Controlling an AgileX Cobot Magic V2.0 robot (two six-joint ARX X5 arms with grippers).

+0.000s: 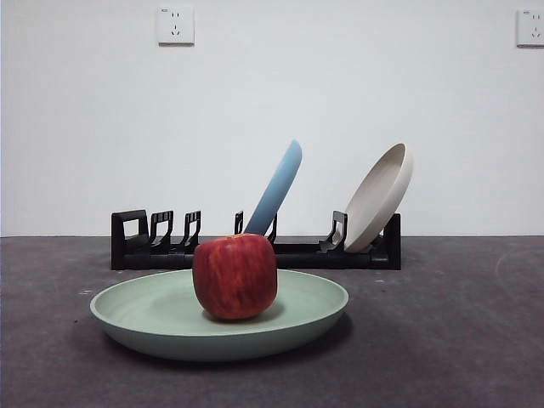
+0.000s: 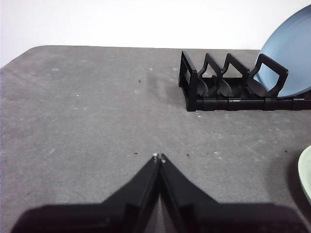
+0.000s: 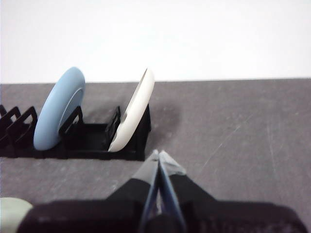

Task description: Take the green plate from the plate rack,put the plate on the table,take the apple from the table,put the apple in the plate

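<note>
On the green plate (image 1: 153, 319) sits the apple (image 1: 235, 276), upright near the plate's middle, red with faint yellowish streaks. The plate lies flat on the table (image 1: 459, 340), in front of the plate rack (image 1: 255, 253) and apart from it.

Behind, the rack stands along the back of the table near the white wall (image 1: 85, 127). Two plates remain in its slots — a light blue plate (image 1: 279, 189) leaning near the middle and a beige plate (image 1: 381, 197) leaning at the rack's right end in the front view. The prongs at the other end hold nothing.

Neither arm shows in the front view. The left gripper (image 2: 159, 157) hangs over bare table, jaws pressed together with nothing between them; the rack's end and a sliver of the green plate's rim appear to one side of it. The right gripper (image 3: 159, 154) is likewise clenched on nothing — it hovers near the rack's end by the beige plate.

Two wall sockets (image 1: 175, 25) sit high on the wall.
</note>
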